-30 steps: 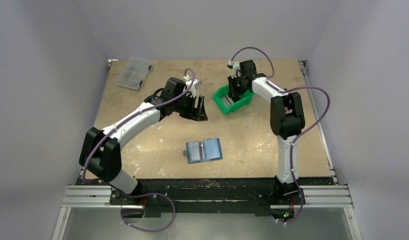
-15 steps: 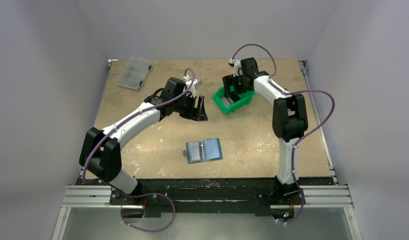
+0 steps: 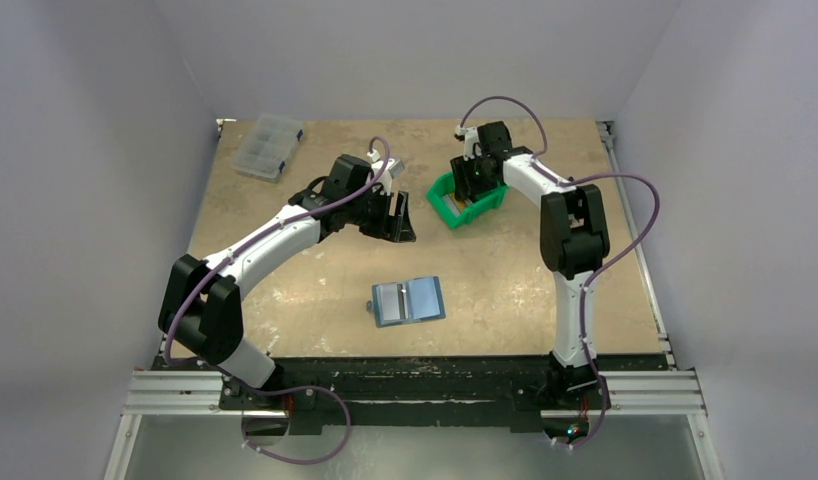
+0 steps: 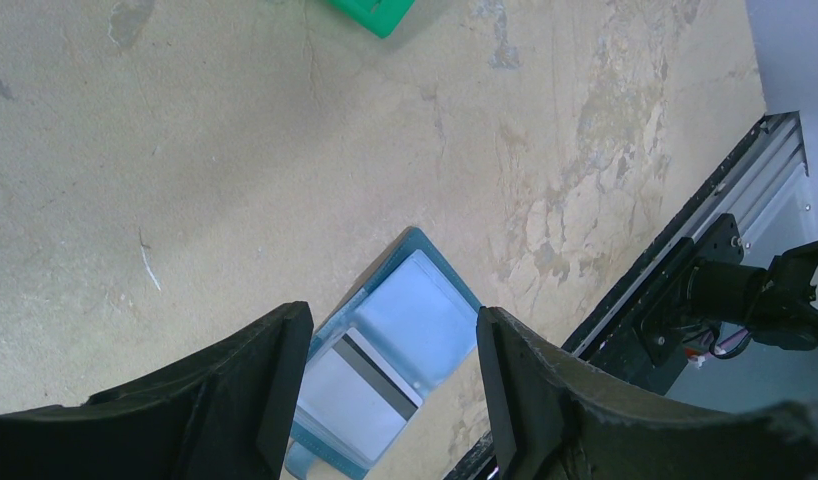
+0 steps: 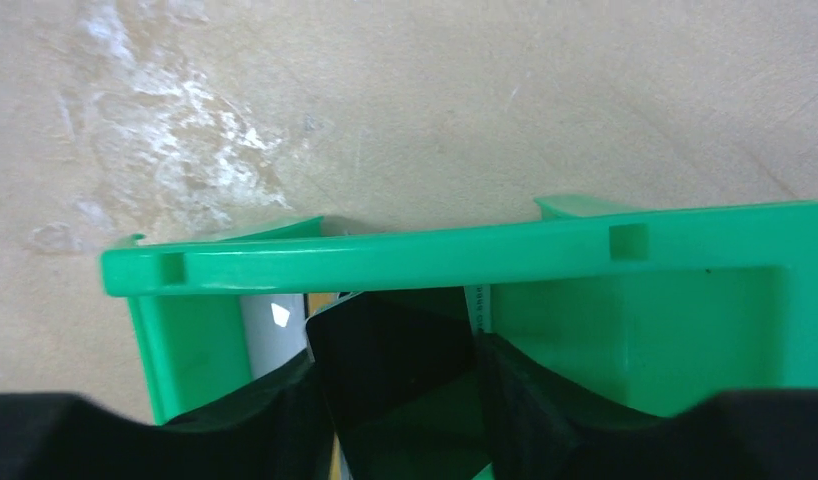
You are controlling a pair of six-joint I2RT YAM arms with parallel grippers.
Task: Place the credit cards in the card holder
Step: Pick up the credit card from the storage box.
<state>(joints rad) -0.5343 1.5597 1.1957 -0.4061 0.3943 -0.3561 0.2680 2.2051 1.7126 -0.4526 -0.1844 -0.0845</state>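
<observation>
The teal-blue card holder [image 3: 408, 301] lies open on the table near the front, with one silvery credit card [image 3: 390, 300] in its left pocket. The left wrist view shows the holder [image 4: 430, 310] and that striped card [image 4: 360, 385] below my open left gripper [image 4: 393, 315], which hovers above the table [image 3: 403, 236] with nothing in it. My right gripper [image 3: 475, 185] reaches down into the green bin [image 3: 443, 203]. Its fingers [image 5: 285, 400] are closing around a dark credit card [image 5: 385, 335] standing tilted between them. A white card [image 5: 270, 335] stands beside it.
A clear compartment box [image 3: 268, 146] sits at the table's back left. The green bin's wall [image 5: 385, 262] stands right in front of my right fingers. A corner of the bin [image 4: 375, 12] and the front rail [image 4: 685, 270] show in the left wrist view.
My right gripper opened wide, shifted a little over the green bin, and is now closing around the dark card. The left arm and the card holder have not moved.
</observation>
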